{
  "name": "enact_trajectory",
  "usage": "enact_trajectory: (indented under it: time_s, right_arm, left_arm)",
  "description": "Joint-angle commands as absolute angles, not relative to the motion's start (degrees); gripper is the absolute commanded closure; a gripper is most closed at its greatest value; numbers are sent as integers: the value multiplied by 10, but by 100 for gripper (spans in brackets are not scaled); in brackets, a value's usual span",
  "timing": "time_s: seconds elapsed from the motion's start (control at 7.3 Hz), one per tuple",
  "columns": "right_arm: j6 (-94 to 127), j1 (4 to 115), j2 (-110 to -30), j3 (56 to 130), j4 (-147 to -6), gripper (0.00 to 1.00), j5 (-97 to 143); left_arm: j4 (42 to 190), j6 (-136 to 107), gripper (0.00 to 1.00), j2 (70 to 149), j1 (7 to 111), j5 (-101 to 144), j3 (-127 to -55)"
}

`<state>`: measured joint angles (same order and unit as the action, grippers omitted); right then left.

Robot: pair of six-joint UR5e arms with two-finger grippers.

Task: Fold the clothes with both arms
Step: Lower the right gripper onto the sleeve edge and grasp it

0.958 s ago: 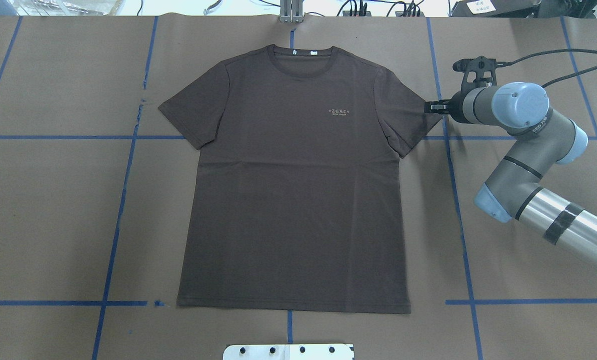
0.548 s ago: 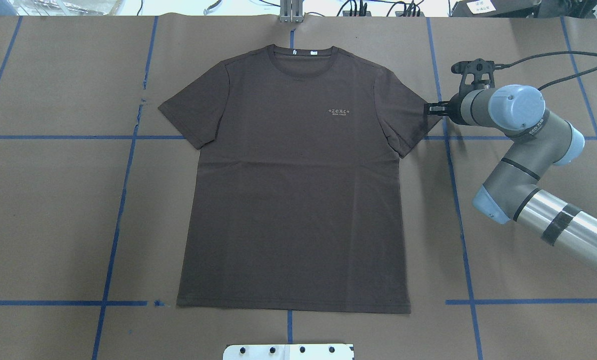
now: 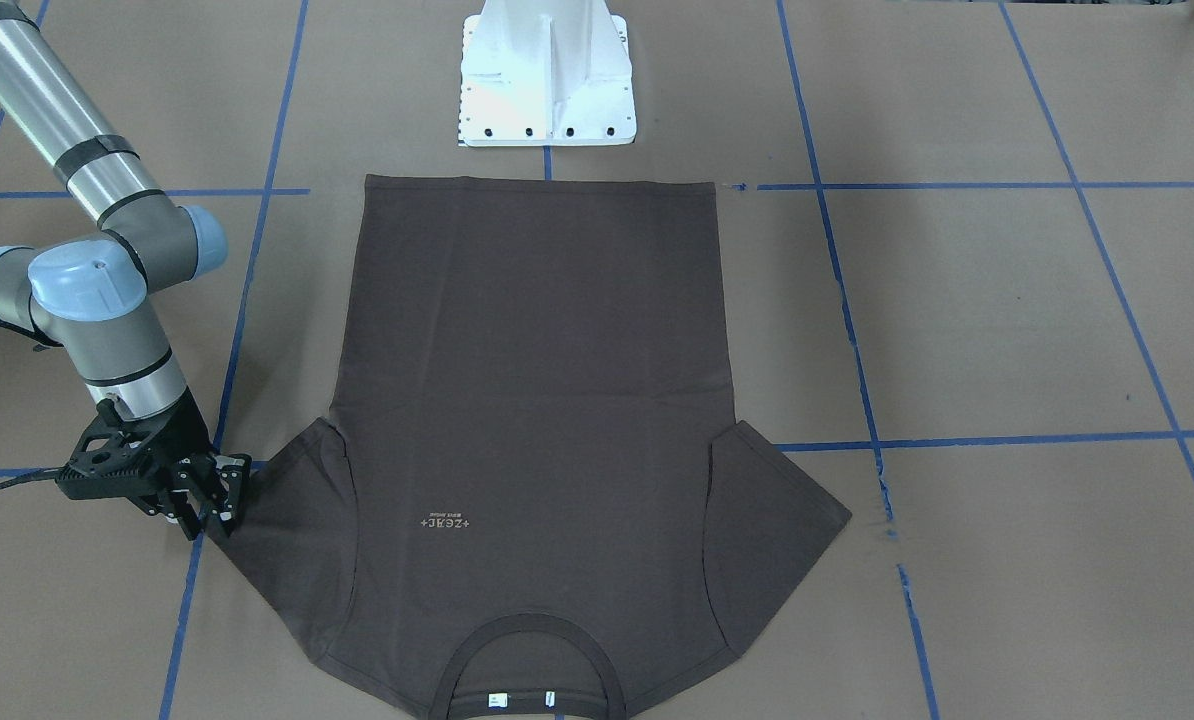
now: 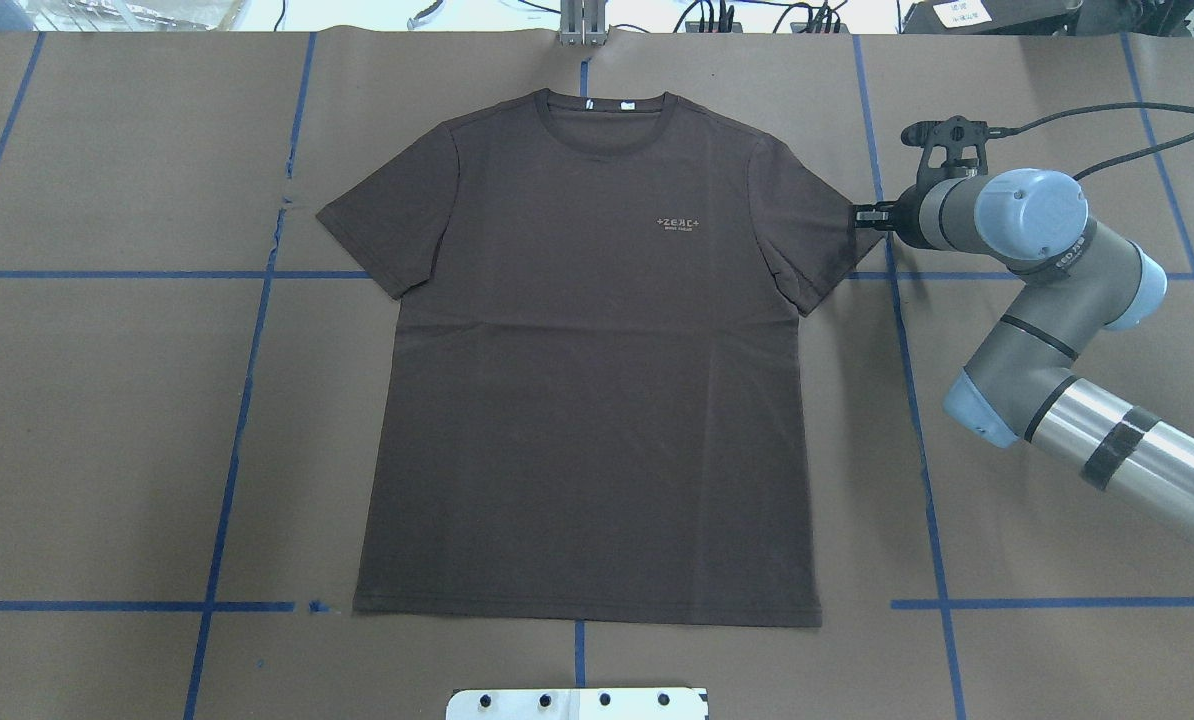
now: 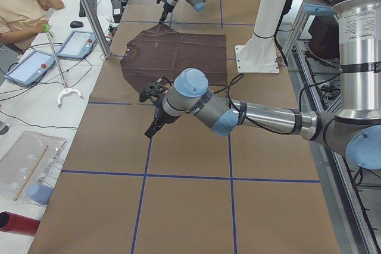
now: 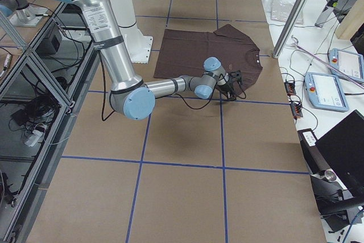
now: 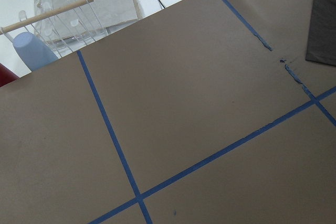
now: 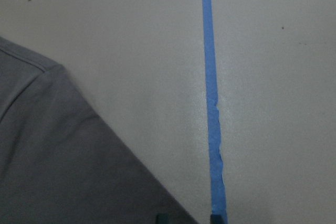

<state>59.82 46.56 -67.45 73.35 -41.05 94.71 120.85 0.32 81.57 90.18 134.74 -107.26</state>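
Comparing against a second ago: finds only a small shift. Brings the right arm (image 4: 1042,325) a shade nearer the T-shirt (image 4: 587,400), with the right claw (image 4: 860,215) now at the very hem of the sleeve (image 4: 807,230). Leaves the T-shirt itself lying just as before.

Closes that claw partway, going by the wrist view: sets one fingertip (image 8: 161,217) over the cloth edge and the other at the blue tape (image 8: 210,77), with the sleeve corner between them and nothing gripped. Puts the left claw (image 5: 152,130) high over bare paper, well apart from the T-shirt, and shows it only from the side; cannot tell whether spread or closed.

Covers the tabletop (image 4: 107,450) in brown paper gridded with blue tape. Places a white pedestal (image 3: 547,75) just beside the bottom hem. Trails a black cable (image 4: 1137,125) from the right wrist across the paper. Seats a person (image 5: 21,4) across the tabletop from the robot, near two flat control panels (image 5: 77,44).

Shows the T-shirt dark brown, face up and spread flat in the middle of the tabletop, both short sleeves angled outward. Turns the ribbed round collar (image 4: 607,125) away from the robot, with white tags (image 4: 612,104) inside the neck and a small pale logo (image 4: 680,223) on the chest. Carries a few faint creases across the middle.
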Motion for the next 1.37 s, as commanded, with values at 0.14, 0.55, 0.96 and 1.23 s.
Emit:
enact_trajectory:
  time_s: [0.14, 0.55, 0.96, 1.23]
  right_arm:
    - [596, 462, -675, 735, -410, 100, 945]
    - [585, 465, -677, 737, -413, 67, 941]
    - [586, 463, -680, 736, -413, 65, 934]
    - [586, 461, -681, 735, -413, 57, 926]
  left_arm:
    - [1208, 4, 0, 816, 902, 1347, -1072]
    - [1208, 4, 0, 814, 902, 1347, -1071]
    - [1208, 4, 0, 814, 902, 1346, -1071]
    - [1208, 4, 0, 814, 902, 1347, -1071]
